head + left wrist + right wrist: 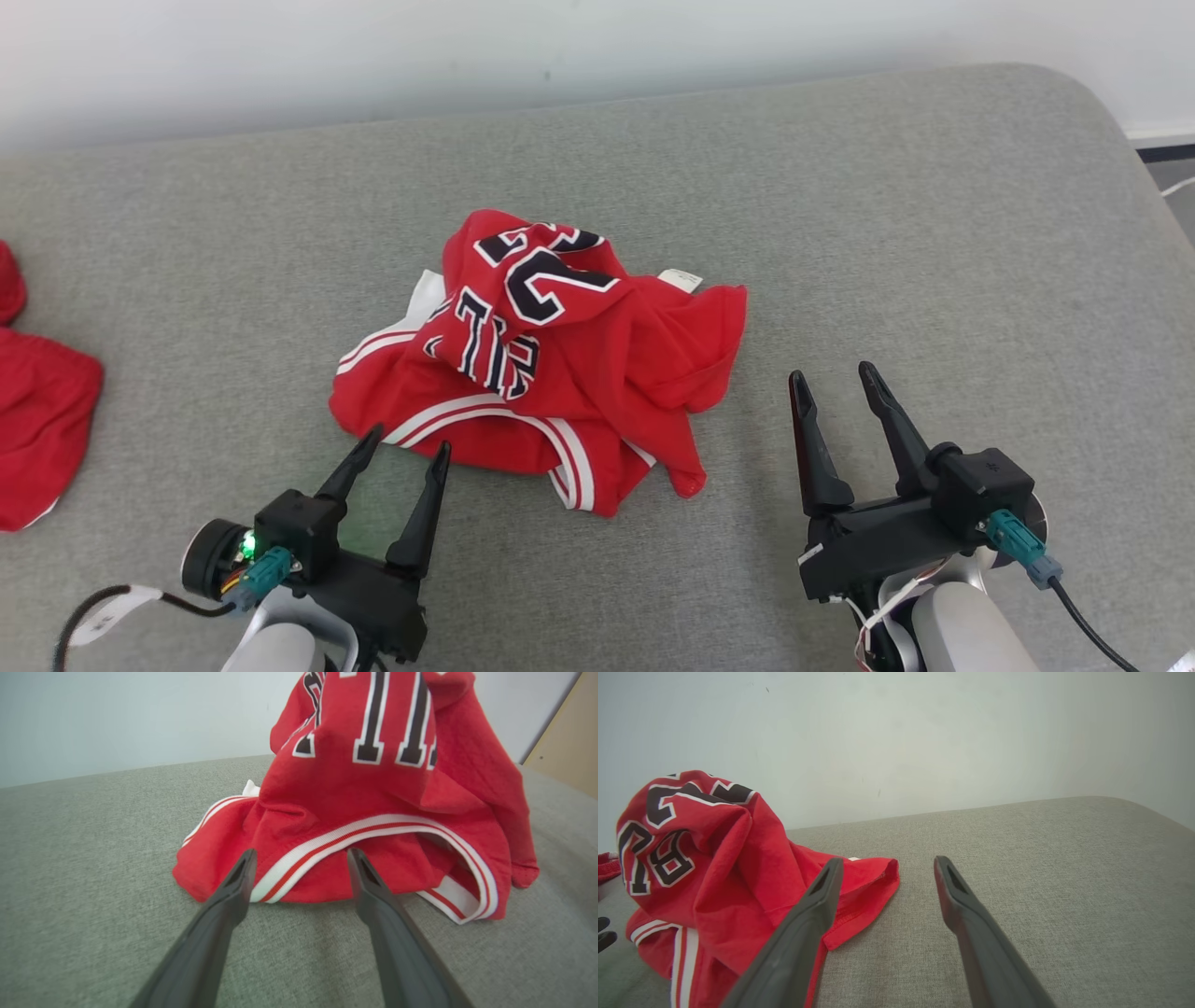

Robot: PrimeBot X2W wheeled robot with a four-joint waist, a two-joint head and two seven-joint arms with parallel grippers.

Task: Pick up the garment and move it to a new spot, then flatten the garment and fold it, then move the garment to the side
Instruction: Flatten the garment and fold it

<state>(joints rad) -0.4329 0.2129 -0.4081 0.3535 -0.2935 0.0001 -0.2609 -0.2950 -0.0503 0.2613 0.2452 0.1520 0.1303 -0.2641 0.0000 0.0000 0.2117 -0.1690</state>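
My left pincer (410,439) stands wide open and holds nothing, its fingertips right at the near edge of the garment (560,373), a red jersey with white-and-red striped trim and black, white-edged lettering. The garment lies crumpled in a heap near the middle of the grey fabric surface (934,233), one bunched part rising above the rest. In my left wrist view the striped hem sits between my two fingers, but I cannot tell whether they touch it. My right pincer (833,373) is spread wide and empty too, just right of the garment, near its loose red edge yet apart from it. Another red cloth (37,420) lies at the surface's far left, well apart from the heap.
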